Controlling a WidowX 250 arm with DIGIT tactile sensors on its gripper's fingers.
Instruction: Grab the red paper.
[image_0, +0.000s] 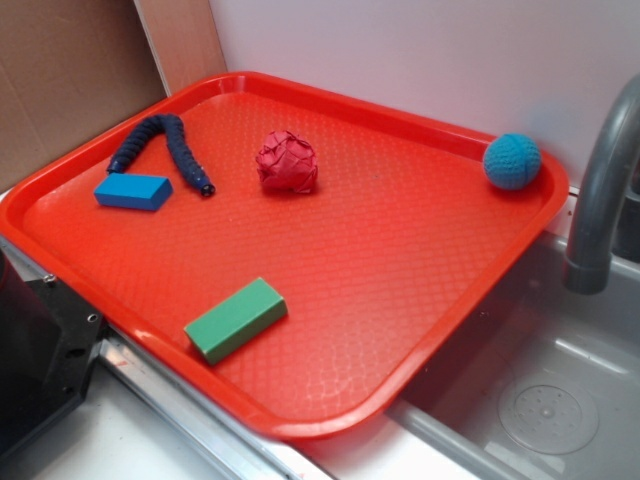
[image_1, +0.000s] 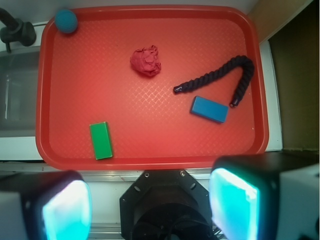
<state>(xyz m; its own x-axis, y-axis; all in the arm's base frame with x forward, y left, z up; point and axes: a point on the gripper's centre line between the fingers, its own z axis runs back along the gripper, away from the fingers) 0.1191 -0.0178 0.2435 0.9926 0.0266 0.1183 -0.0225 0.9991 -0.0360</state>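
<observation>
The red paper (image_0: 288, 163) is a crumpled crimson ball lying on the big orange-red tray (image_0: 420, 290), a little back of its middle. It also shows in the wrist view (image_1: 146, 61), far from the fingers. My gripper (image_1: 150, 205) is open and empty, high above the tray's near edge, its two teal-lit pads (image_1: 234, 202) wide apart over the robot's black base. In the exterior view the gripper is out of frame.
On the tray lie a blue knitted ball (image_0: 512, 161) at the back right corner, a dark blue rope (image_0: 165, 148), a blue block (image_0: 133, 190) and a green block (image_0: 236, 318). A grey faucet (image_0: 605, 190) and sink (image_0: 545, 400) stand at the right.
</observation>
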